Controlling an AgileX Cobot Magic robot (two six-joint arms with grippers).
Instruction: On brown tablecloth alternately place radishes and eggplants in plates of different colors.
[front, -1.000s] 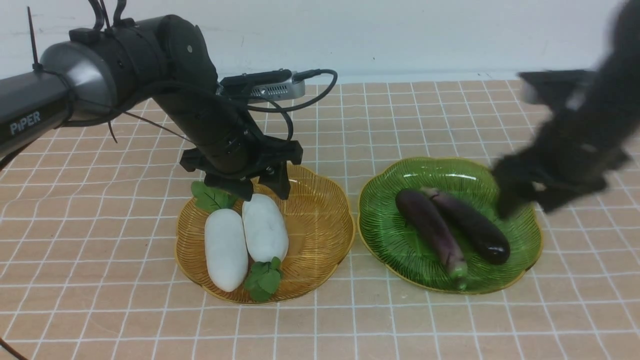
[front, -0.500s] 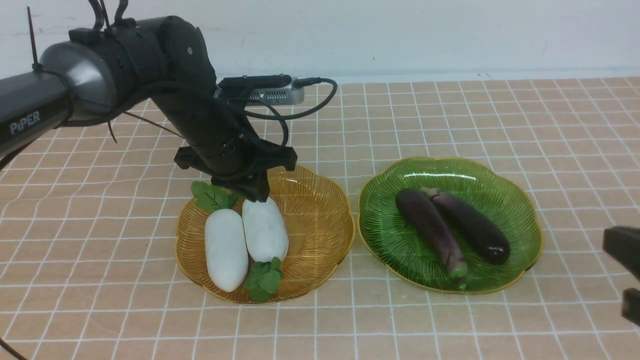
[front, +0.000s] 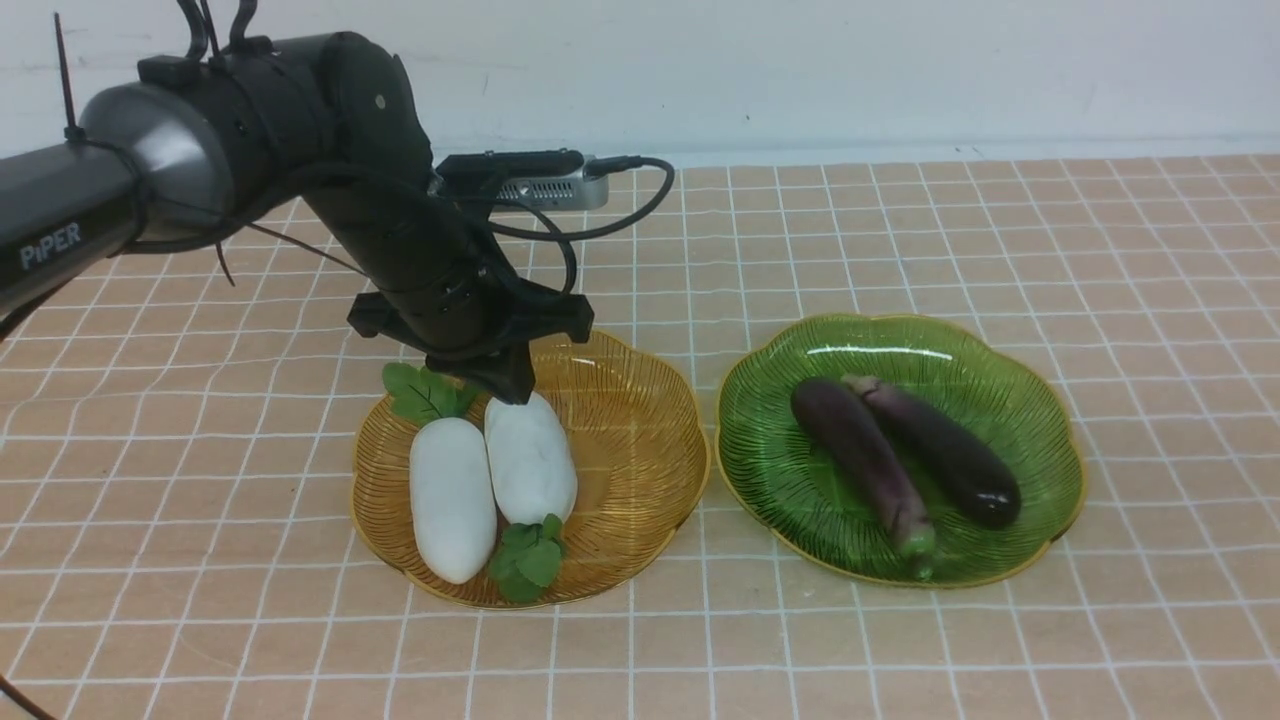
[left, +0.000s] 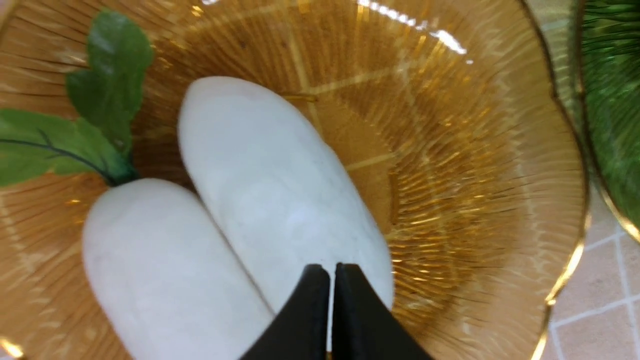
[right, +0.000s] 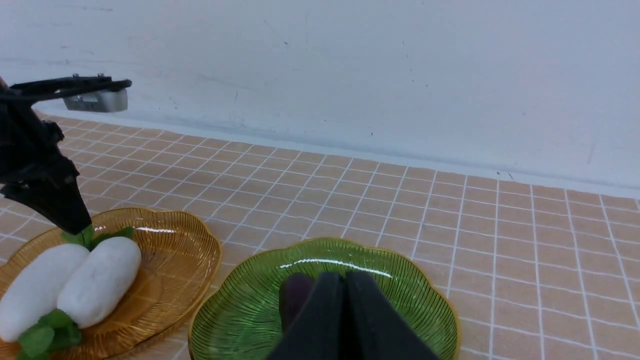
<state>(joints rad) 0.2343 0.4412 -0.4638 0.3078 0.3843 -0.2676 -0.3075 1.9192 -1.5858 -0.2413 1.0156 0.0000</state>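
Observation:
Two white radishes (front: 452, 499) (front: 530, 454) lie side by side in the amber plate (front: 640, 440), leaf tufts at opposite ends. Two dark purple eggplants (front: 860, 450) (front: 945, 450) lie in the green plate (front: 780, 470) to its right, on the brown tablecloth (front: 200, 560). My left gripper (front: 515, 388) is shut and empty, its tip just above the far end of the right-hand radish (left: 280, 200); it also shows in the left wrist view (left: 331, 272). My right gripper (right: 344, 280) is shut, out of the front view, back from the green plate (right: 240, 310).
A grey box with a black cable (front: 545, 185) rides above the left arm near the cloth's far edge. A white wall (front: 800, 70) stands behind the table.
My left gripper has closed above the radish. My right arm has drawn back from the green plate and left the front view.

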